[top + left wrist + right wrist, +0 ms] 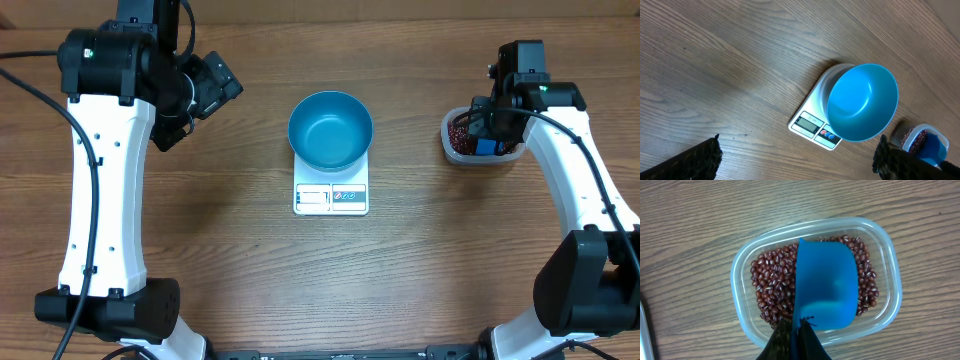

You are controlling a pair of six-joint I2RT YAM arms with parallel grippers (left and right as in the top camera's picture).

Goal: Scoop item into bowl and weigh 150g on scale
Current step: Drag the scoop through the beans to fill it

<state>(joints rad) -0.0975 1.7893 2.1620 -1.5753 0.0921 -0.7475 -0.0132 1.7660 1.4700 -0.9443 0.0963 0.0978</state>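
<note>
The teal-blue bowl (331, 130) (862, 101) stands empty on the white scale (331, 197) (812, 123) in the middle of the table. Dark red-brown beans (775, 280) (460, 132) fill a clear plastic tub (892, 275) (450, 150) at the right. My right gripper (797, 330) (490, 125) is shut on the handle of a blue scoop (826, 285), whose empty cup rests over the beans inside the tub. My left gripper (797, 162) (205, 90) hangs wide open above bare table left of the scale, holding nothing.
Bare wooden table surrounds the scale on all sides. The tub sits near the right arm's white links (585, 170). The left arm's column (100, 190) stands at the far left.
</note>
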